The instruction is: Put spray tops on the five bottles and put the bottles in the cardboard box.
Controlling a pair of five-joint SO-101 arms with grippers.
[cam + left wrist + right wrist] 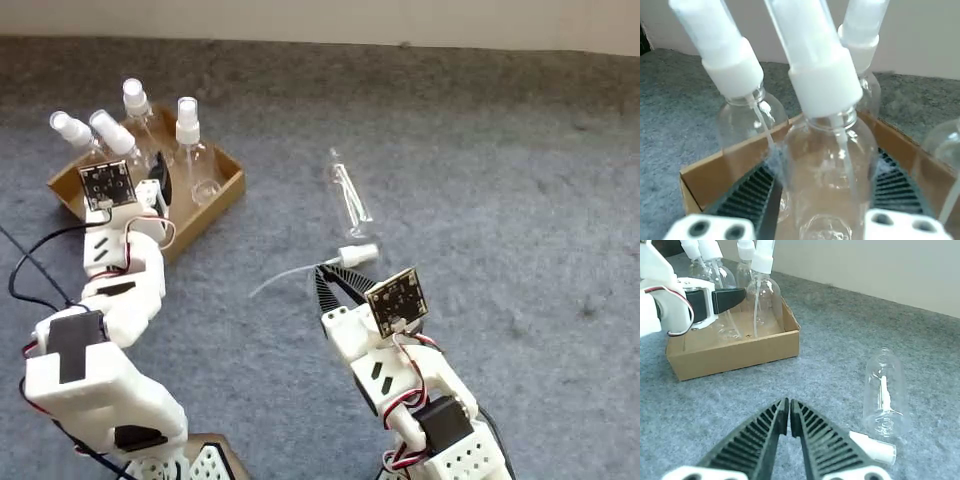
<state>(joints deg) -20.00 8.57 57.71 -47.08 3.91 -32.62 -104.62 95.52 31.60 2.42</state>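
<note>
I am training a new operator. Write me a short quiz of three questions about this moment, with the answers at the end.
1. How many capped bottles are in the cardboard box?
2. True or false: the uncapped bottle stands upright beside the loose spray top.
3. What is between the fingers of the left gripper? A) a capped bottle B) the loose spray top C) nothing

Key: 1) four; 2) false, it lies on its side; 3) A.
</note>
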